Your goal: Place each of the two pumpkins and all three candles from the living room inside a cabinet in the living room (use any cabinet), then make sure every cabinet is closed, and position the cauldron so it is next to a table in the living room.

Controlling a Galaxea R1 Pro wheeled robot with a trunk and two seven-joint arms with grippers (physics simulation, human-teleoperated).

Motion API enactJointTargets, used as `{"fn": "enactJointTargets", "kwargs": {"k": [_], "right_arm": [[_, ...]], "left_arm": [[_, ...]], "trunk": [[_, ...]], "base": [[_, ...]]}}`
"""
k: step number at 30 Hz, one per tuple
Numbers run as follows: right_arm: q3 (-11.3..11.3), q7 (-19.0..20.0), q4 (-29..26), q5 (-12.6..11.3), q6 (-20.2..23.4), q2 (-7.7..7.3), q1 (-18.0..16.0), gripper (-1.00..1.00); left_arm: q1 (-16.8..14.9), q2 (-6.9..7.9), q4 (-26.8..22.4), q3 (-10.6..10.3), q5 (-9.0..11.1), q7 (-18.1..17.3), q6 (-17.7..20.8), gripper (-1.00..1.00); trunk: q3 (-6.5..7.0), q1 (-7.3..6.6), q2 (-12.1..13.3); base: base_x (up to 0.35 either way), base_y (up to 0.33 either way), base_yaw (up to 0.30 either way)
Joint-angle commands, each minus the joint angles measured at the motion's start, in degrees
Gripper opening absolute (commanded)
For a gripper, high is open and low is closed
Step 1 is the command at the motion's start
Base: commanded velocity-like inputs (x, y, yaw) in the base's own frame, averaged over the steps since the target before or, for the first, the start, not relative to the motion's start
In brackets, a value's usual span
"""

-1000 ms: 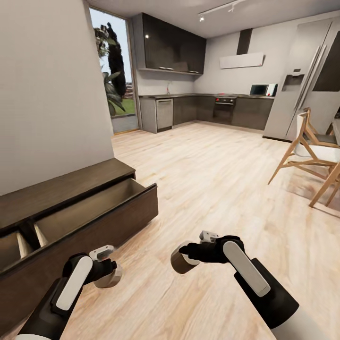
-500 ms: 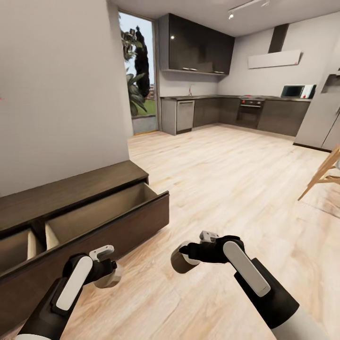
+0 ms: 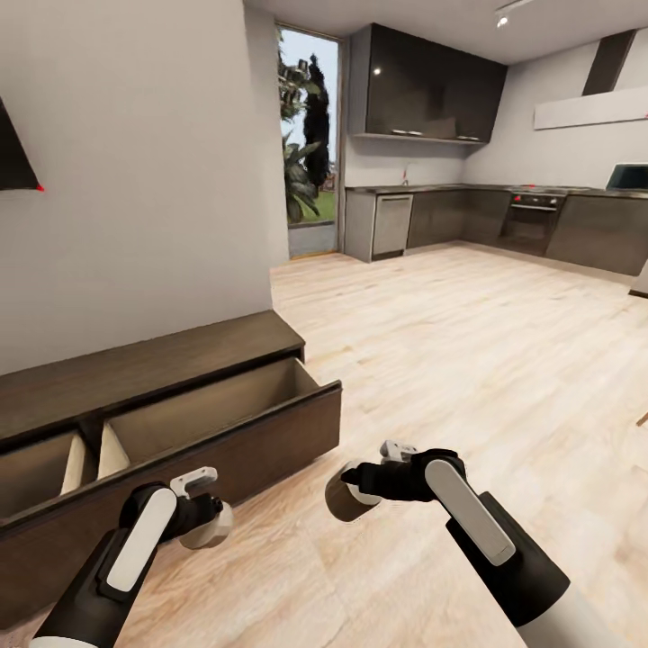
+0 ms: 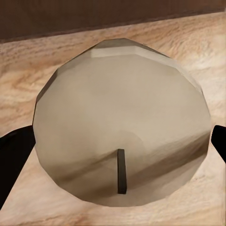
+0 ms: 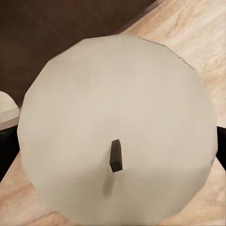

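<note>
1. The left gripper (image 3: 209, 524), at the lower left of the head view, has its jaws closed on a short beige-grey cylindrical candle (image 3: 210, 528). The left wrist view shows that candle's round top face (image 4: 121, 123) and dark wick, with dark fingers (image 4: 14, 157) at either side.
2. The right gripper (image 3: 346, 490), at the lower centre of the head view, grips a second stubby beige-grey candle (image 3: 346, 493). Its pale top and wick (image 5: 116, 155) face the right wrist camera, so it is carried wick-end toward the wrist.
3. Both candles are held low and forward, clear of the pale wood plank floor (image 3: 468, 360), which I judge keeps them steady while the robot turns toward storage.
4. The long low dark brown wooden cabinet (image 3: 144, 360) sits at the left of the head view against the grey wall. Its wide drawer (image 3: 216, 414) is pulled out, and the pale interior looks bare where visible, presumably left open to receive the candles.
5. The dark kitchen cupboards (image 3: 432, 85) fill the upper right.
</note>
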Motion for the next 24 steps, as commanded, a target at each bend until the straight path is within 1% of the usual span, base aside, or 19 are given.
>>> {"fn": "enactJointTargets", "kwargs": {"k": [1,16,19,24], "right_arm": [[0.1,-0.6,-0.1,-0.6,-0.1,-0.05,0.0,-1.00],[0.1,-0.6,-0.1,-0.7,-0.1,-0.05,0.0,-1.00],[0.1,-0.6,-0.1,-0.7,-0.1,-0.05,0.0,-1.00],[0.1,-0.6,-0.1,-0.7,-0.1,-0.05,0.0,-1.00]], "left_arm": [[-0.1,0.04,0.0,-0.1,0.5,0.6,0.1,-1.00],[-0.1,0.04,-0.1,-0.1,0.5,0.6,0.1,-1.00],[-0.1,0.04,0.0,-0.1,0.6,0.6,0.1,-1.00],[-0.1,0.04,0.0,-0.1,0.6,0.6,0.1,-1.00]], "trunk": [[-0.03,0.01,0.0],[0.30,0.01,0.0],[0.37,0.01,0.0],[0.48,0.01,0.0]], "base": [[0.242,-0.212,0.280],[0.227,-0.206,0.280],[0.117,-0.130,0.280],[0.029,-0.069,0.280]]}}
